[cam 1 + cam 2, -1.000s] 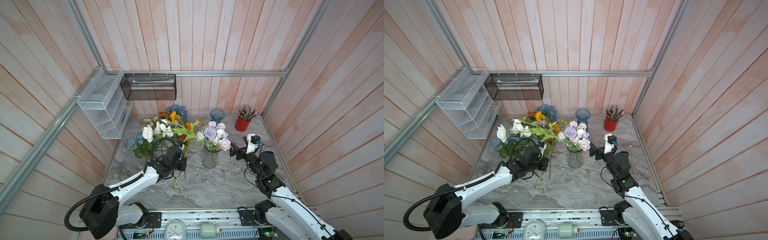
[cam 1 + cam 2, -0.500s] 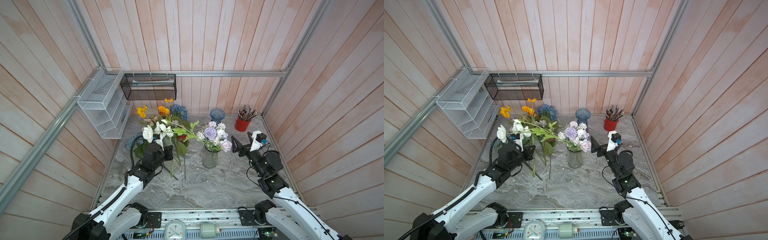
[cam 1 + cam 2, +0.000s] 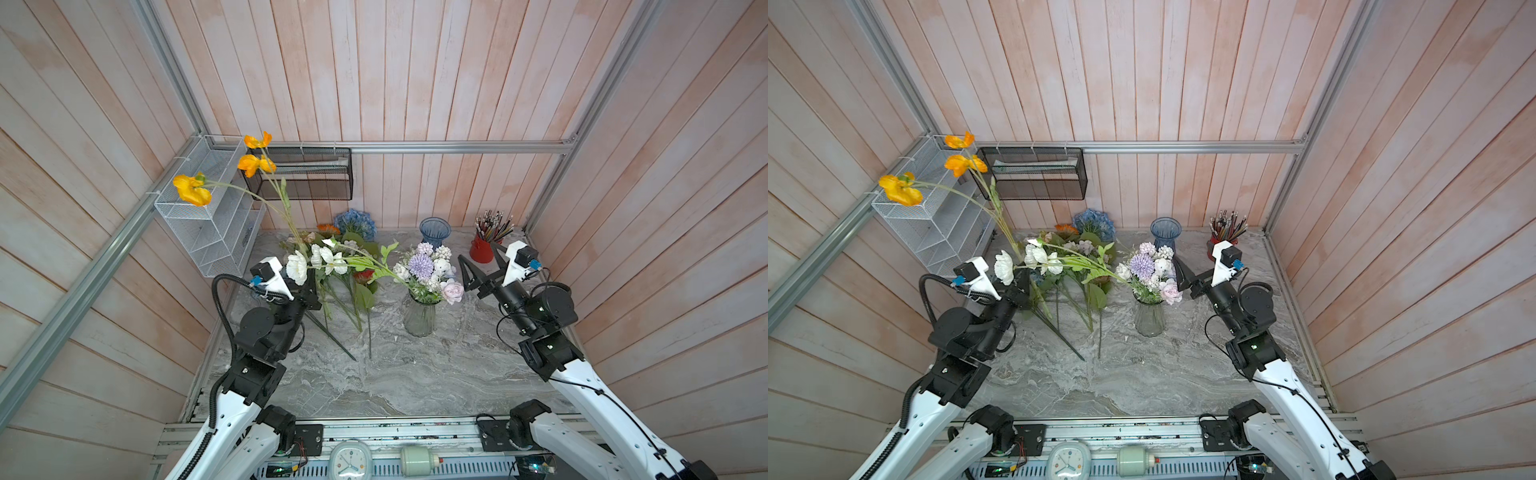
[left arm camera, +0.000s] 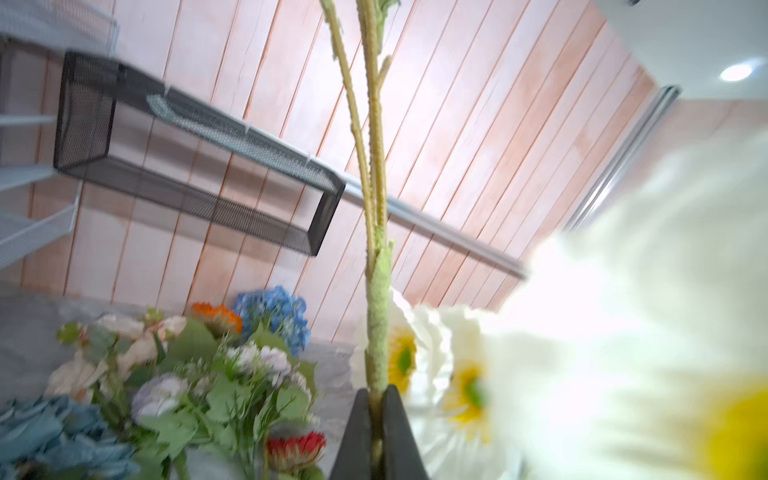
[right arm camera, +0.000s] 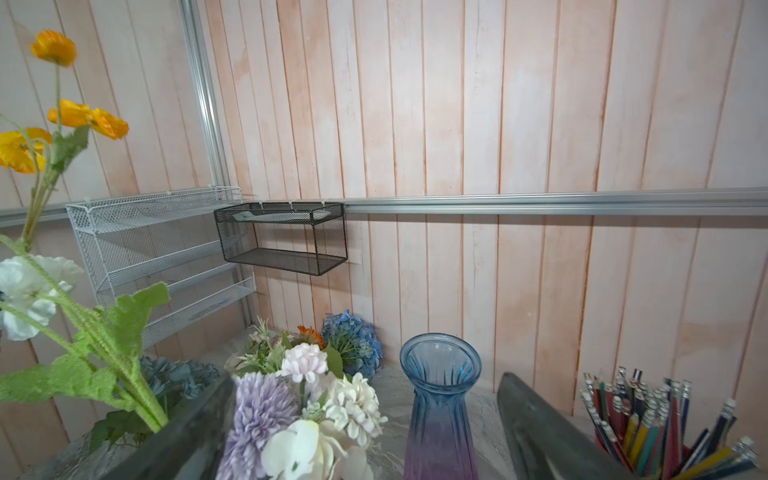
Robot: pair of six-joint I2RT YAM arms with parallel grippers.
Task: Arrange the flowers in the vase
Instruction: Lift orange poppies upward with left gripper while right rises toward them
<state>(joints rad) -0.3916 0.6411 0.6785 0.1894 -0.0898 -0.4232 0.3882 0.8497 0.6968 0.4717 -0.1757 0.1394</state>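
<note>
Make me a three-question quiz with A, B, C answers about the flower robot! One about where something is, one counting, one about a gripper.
1. Where is the blue vase? A) lying flat up front B) at the back, beside the red pencil pot C) tipped over in the middle
2. How many orange blooms top the poppy stem in the left gripper? A) one B) three C) five
3. The right gripper is: A) open, empty B) shut on the blue vase C) shut on the poppy stem

1 B: it stands upright next to the pot.
2 B: three blooms show in both top views.
3 A: its fingers spread wide, gripping nothing.
</note>
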